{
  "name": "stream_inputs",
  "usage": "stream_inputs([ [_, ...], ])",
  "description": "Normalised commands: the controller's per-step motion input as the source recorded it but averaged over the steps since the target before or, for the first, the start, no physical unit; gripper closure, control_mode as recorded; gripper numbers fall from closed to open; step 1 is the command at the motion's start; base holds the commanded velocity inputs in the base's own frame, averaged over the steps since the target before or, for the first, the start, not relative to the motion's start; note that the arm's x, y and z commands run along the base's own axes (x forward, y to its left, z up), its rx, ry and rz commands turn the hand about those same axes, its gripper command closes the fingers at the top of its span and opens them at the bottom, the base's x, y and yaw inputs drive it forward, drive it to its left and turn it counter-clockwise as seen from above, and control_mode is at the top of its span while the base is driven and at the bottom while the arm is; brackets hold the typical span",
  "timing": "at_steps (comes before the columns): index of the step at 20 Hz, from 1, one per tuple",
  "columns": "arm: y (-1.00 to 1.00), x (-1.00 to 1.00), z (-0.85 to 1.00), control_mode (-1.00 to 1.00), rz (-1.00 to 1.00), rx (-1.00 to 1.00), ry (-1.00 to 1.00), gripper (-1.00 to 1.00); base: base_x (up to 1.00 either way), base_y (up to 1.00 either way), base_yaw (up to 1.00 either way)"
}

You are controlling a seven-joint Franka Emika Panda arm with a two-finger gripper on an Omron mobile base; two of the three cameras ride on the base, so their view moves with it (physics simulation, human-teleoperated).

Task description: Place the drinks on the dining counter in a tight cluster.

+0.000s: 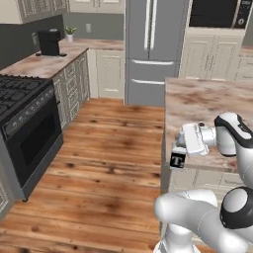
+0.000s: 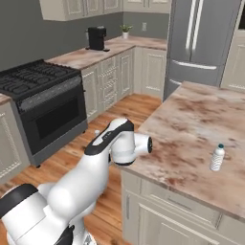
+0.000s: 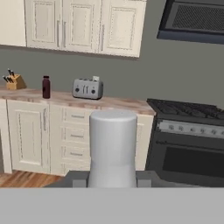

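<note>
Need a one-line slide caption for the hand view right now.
White bottle held between the gripper fingers, facing a wall counter with maroon bottle, toaster and knife block, beside the stove.

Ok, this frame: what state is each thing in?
White bottle with T label: held in the jaws, off the edge of the dining counter.
Gripper: shut on it.
Water bottle: upright on the dining counter.
Maroon bottle: upright on the wall counter beside the toaster.

Surface (image 2: 191,119): broad open slab, one water bottle (image 2: 217,158) standing near the front right edge, well apart from all else. White bottle (image 3: 113,146) between the hand's fingers blocks the forward line. Floor aisle (image 1: 113,148) beside the stove (image 1: 27,123) open.
</note>
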Motion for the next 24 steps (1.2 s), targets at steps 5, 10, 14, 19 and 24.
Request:
stream_inputs([
  [5,0.00,0.00,0.00,1.00,0.00,0.00,0.00,1.00,0.00,-0.73,-0.08],
  [10,0.00,0.00,0.00,1.00,0.00,0.00,0.00,1.00,0.00,-0.72,-0.08],
  [14,0.00,0.00,0.00,1.00,0.00,0.00,0.00,1.00,0.01,-0.72,-0.09],
  [19,0.00,0.00,0.00,1.00,0.00,0.00,0.00,1.00,0.06,-0.70,-0.09],
  [24,0.00,0.00,0.00,1.00,0.00,0.00,0.00,1.00,0.09,-0.69,-0.09],
])
